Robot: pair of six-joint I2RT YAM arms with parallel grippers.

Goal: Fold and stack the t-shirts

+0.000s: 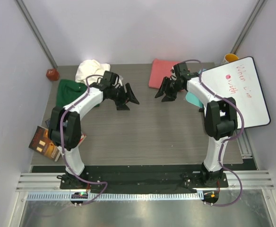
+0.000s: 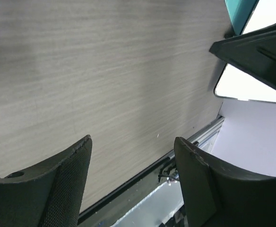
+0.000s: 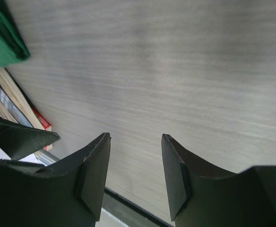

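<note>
Left claw [image 1: 128,101], right claw [image 1: 164,95] agape, white shirt [image 1: 91,70] crumpled, coral shirt [image 1: 161,72] perhaps folded

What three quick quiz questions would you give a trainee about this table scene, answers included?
1. True or false: the left gripper and the right gripper are both open and empty.
2. How many shirts are on the table: A one, B two, C three?
3. Which shirt lies closest to the right gripper?
Key: 1 true; 2 C; 3 the pink shirt.
</note>
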